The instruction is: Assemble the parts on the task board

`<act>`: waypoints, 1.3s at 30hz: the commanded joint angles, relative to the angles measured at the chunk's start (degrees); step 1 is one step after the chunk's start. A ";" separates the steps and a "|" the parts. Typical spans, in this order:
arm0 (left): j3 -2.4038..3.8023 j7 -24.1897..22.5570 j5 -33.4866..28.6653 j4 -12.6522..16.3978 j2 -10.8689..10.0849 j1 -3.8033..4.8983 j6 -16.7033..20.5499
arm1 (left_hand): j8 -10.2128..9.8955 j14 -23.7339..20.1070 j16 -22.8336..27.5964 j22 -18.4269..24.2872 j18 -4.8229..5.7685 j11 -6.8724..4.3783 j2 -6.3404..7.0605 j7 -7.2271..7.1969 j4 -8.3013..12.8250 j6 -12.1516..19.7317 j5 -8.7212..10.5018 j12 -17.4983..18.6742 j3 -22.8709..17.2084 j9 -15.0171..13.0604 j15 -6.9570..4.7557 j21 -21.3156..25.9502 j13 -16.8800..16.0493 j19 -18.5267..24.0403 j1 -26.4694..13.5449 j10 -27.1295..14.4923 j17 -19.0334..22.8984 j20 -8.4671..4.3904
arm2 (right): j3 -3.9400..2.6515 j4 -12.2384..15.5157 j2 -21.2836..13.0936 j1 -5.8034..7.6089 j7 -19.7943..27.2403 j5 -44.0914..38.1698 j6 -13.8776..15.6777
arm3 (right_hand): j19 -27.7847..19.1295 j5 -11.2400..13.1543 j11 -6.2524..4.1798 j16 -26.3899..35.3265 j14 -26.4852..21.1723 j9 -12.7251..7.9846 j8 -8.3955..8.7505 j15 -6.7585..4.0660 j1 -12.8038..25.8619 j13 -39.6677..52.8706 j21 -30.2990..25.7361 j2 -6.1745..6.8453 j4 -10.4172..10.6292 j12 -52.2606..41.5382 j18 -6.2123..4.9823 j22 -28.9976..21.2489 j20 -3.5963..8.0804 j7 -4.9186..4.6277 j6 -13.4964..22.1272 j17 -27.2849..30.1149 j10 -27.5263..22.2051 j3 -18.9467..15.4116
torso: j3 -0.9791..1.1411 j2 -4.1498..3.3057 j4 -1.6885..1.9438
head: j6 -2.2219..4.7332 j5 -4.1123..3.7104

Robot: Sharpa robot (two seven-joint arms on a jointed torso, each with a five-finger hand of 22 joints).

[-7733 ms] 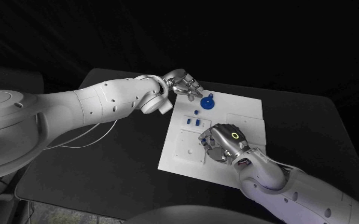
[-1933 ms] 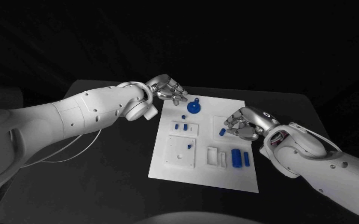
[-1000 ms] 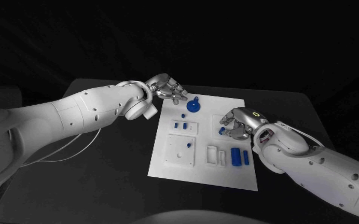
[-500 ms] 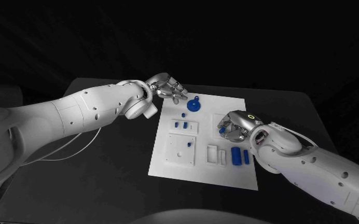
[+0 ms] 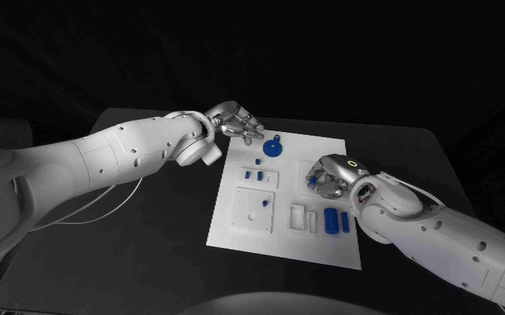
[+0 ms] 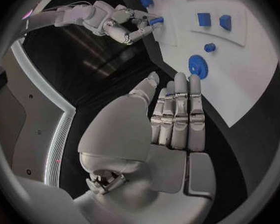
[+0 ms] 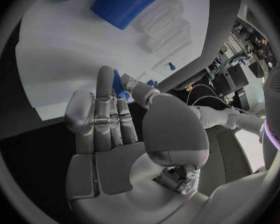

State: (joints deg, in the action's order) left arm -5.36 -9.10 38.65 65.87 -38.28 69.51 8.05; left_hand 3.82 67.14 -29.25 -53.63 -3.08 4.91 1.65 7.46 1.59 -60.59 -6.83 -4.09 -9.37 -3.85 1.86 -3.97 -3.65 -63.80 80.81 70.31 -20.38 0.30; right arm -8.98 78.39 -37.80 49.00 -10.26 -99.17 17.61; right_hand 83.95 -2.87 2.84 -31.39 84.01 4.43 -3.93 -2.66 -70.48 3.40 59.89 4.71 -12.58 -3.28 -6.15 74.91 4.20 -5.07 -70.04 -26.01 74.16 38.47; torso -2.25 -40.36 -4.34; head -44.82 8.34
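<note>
The white task board [image 5: 237, 231] lies in the middle of the table. My right hand [image 5: 333, 177] hovers over the board's right side and pinches a small blue part [image 5: 312, 179] between thumb and finger; the same small blue part [image 7: 117, 86] shows at the fingertips in the right wrist view. My left hand [image 5: 238, 122] hangs by the board's far left corner, fingers side by side, holding nothing. A round blue part [image 5: 273, 149] lies just beside it, seen as the round blue part [image 6: 198, 66] ahead of the left hand [image 6: 175, 115].
Two small blue parts [image 5: 254, 176] stand in a raised white block, with a tiny one [image 5: 259, 162] beyond. Another blue part [image 5: 266, 203] sits on a square plate. Two long blue parts [image 5: 337, 220] lie near white slots [image 5: 304, 217] at the near right.
Over the last two seconds my right hand has moved left, further over the board, with the small blue part in it. The left hand has stayed in place.
</note>
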 commanded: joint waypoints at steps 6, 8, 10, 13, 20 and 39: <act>0.04 -0.42 0.02 0.00 -0.03 0.02 -0.83 | -0.13 0.19 0.01 0.38 0.08 -0.09 -0.30 0.08 -0.50 0.23 -0.14 0.21 0.01 -0.06 -0.17 -0.02 0.05 -0.43 -0.18 -0.41 -0.01 0.17 | -0.02 2.04 -1.19 -0.09 -0.83 -1.56 3.65 | 3.64 0.12 -1.18 -0.38 0.92 0.38 0.17 -0.60 -0.29 0.20 0.03 -0.86 -0.35 -0.21 0.19 2.48 0.48 0.25 -1.11 -0.88 2.42 0.16 | -0.02 0.03 -0.03 | -0.10 0.14; 0.04 -0.42 0.02 -0.16 -0.03 0.02 -0.83 | -0.13 0.19 0.01 0.38 0.08 -0.09 -0.30 0.08 -0.50 0.23 -0.14 0.21 0.01 -0.06 -0.17 -0.02 0.05 -0.43 -0.18 -0.41 -0.01 0.17 | -0.23 2.95 -1.71 -0.08 -0.97 -1.64 4.11 | 3.64 0.12 -1.26 -0.35 0.92 0.44 0.17 -0.64 -0.36 0.20 0.04 -0.86 -0.31 -0.21 0.19 2.53 0.52 0.29 -1.27 -1.01 2.66 -0.12 | -0.03 0.06 -0.04 | -0.07 0.15; 0.04 -0.44 0.02 -0.33 -0.02 0.02 -0.82 | -0.13 0.19 0.01 0.38 0.08 -0.09 -0.30 0.08 -0.50 0.23 -0.14 0.21 0.01 -0.06 -0.17 -0.02 0.05 -0.43 -0.18 -0.41 -0.01 0.17 | -0.60 3.87 -2.16 -0.08 -1.06 -1.69 4.64 | 3.63 0.11 -1.31 -0.25 0.89 0.48 0.18 -0.67 -0.50 0.21 -0.12 -0.89 -0.24 -0.22 0.17 2.54 0.55 0.32 -1.36 -1.14 2.81 -0.44 | -0.03 0.07 -0.04 | 0.00 0.18; 0.04 -0.45 0.02 -0.54 -0.02 0.02 -0.80 | -0.13 0.19 0.01 0.38 0.08 -0.09 -0.30 0.08 -0.50 0.23 -0.14 0.21 0.01 -0.06 -0.17 -0.02 0.05 -0.43 -0.18 -0.41 -0.01 0.17 | -1.31 5.28 -2.66 -0.07 -1.12 -1.73 5.09 | 3.49 0.11 -1.37 0.11 0.78 0.52 0.20 -0.74 -0.66 0.20 -0.81 -0.76 -0.22 -0.20 0.08 2.33 0.61 0.36 -1.52 -1.17 3.06 -0.62 | -0.02 0.05 -0.02 | 0.02 0.28; 0.04 -0.45 0.02 -0.71 -0.05 0.01 -0.72 | -0.13 0.19 0.01 0.38 0.08 -0.09 -0.30 0.08 -0.50 0.23 -0.14 0.21 0.01 -0.06 -0.17 -0.02 0.05 -0.43 -0.18 -0.41 -0.01 0.17 | -2.81 8.99 -3.27 -0.07 -1.03 -1.62 5.65 | 3.58 0.11 -1.37 0.45 0.90 0.50 0.20 -0.79 -0.85 0.20 -0.99 -0.58 -0.07 -0.20 0.09 2.39 0.67 0.36 -1.59 -1.30 3.09 -0.52 | -0.01 0.01 0.01 | 0.46 0.43; 0.04 -0.48 0.02 -0.90 0.60 -0.06 -0.92 | -0.15 0.23 -0.03 0.43 0.09 -0.12 -0.39 0.06 -0.50 0.14 -0.12 0.22 -0.05 -0.05 -0.20 -0.06 0.05 -0.47 -0.09 -0.36 -0.04 0.14 | 2.11 10.46 5.73 -0.15 0.59 -5.02 4.39 | 3.61 0.11 -1.34 0.95 1.01 0.37 0.19 -0.91 -1.02 0.20 -1.53 -0.28 -0.02 -0.21 -0.03 2.47 0.81 0.34 -1.50 -1.67 3.01 -0.03 | -0.11 -0.04 0.14 | -0.04 2.59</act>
State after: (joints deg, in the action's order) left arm -5.36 -9.09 38.65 64.92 -37.87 69.44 7.89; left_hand 3.82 67.13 -29.25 -53.25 -3.09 4.91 1.65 7.46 1.28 -60.59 -6.83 -4.09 -9.37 -3.85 1.86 -3.97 -3.65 -64.00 80.82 70.31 -20.38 0.51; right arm -6.89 89.02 -32.27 48.90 -10.64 -102.05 22.38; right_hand 83.93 -2.60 3.45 -30.78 84.01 4.89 -3.46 -3.03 -71.08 3.54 58.56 4.38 -12.73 -3.29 -5.16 74.91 4.61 -4.68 -71.27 -27.62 74.77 38.09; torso -2.30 -40.39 -4.24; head -44.68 10.55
